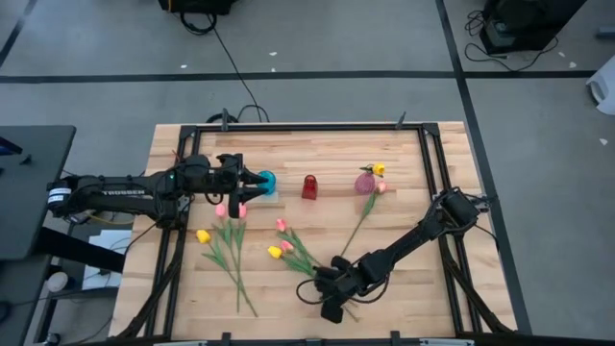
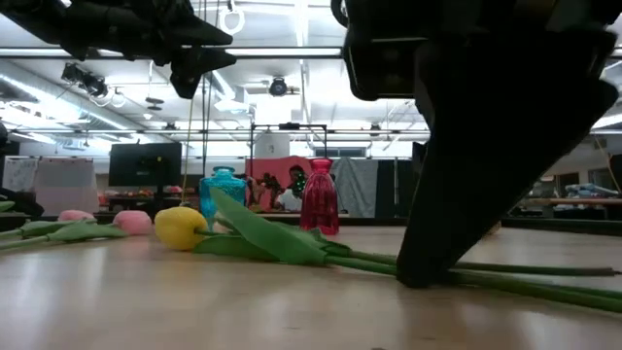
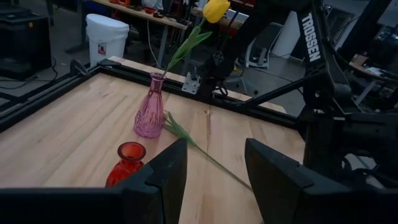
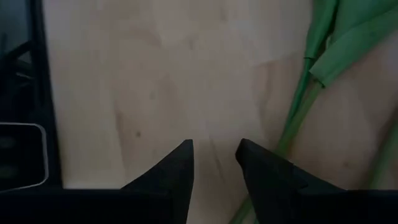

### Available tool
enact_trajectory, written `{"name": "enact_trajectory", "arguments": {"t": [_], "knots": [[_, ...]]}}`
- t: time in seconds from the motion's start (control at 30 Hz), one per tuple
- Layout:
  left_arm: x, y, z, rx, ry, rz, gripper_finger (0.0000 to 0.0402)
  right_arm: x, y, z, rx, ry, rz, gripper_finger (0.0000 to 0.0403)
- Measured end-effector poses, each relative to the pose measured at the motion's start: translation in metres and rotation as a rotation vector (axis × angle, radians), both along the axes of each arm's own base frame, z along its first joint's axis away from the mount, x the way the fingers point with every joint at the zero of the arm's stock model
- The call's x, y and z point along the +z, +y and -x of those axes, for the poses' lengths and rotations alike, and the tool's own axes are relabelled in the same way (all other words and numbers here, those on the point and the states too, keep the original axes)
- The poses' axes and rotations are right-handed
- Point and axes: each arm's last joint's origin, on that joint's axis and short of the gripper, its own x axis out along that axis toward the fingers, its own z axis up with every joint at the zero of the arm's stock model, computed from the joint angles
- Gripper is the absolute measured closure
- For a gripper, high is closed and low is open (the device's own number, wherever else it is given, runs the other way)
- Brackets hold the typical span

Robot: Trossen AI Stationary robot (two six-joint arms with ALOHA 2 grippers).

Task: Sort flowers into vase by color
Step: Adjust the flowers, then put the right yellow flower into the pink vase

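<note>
Several tulips lie on the wooden table: two pink buds (image 1: pixel 231 209) and a yellow one (image 1: pixel 203 235) at the left, two pink (image 1: pixel 283 235) and a yellow one (image 1: pixel 275 252) in the middle. A yellow tulip (image 3: pixel 216 9) stands in the pink vase (image 1: pixel 366 183), and a pink tulip (image 1: pixel 381 187) lies beside it. My right gripper (image 4: pixel 214 149) is open, low over the middle bunch's stem ends (image 4: pixel 298 118), with bare wood between its fingertips. My left gripper (image 3: pixel 214 162) hangs open in the air by the blue vase (image 1: pixel 266 181). My right gripper slants down from the table's right. One fingertip (image 2: pixel 418 277) stands at the green stems (image 2: pixel 515 284). Whether it touches them or the table, I cannot tell. No stem lies between the fingertips.
A red vase (image 1: pixel 309 186) stands between the blue and pink vases along the far half of the table. A black metal frame (image 1: pixel 288 127) borders the table. Bare wood lies near the front edge, left of my right gripper.
</note>
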Motion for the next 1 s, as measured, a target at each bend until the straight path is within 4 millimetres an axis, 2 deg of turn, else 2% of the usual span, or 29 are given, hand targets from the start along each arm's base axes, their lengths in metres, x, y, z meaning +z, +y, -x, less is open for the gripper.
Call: {"name": "enact_trajectory", "arguments": {"t": [0.17,0.37,0.47,0.6,0.73,0.87,1.0], "knots": [[0.000,0.000,0.000,0.001,0.002,-0.002,0.0234,0.005,-0.007,0.005,-0.015,0.034,0.058,0.0255],[0.000,0.000,0.000,0.003,0.004,-0.002,0.0234,0.017,-0.027,0.032,-0.155,0.218,0.243,0.0258],[-0.001,0.000,0.000,0.004,0.005,-0.002,0.0234,0.029,-0.030,0.036,-0.171,0.196,0.281,0.0262],[-0.001,0.000,0.000,0.004,0.010,-0.001,0.0234,0.042,-0.025,0.032,-0.086,0.050,0.353,0.0264],[-0.001,0.000,0.000,0.004,0.013,0.007,0.0234,0.043,-0.016,0.019,0.049,-0.105,0.460,0.0264],[-0.002,0.000,0.000,0.006,0.021,0.025,0.0234,0.024,-0.021,0.009,0.121,-0.082,0.509,0.0264],[-0.002,0.000,0.000,0.006,0.024,0.027,0.0234,0.018,-0.031,0.006,0.111,-0.036,0.530,0.0264]]}}
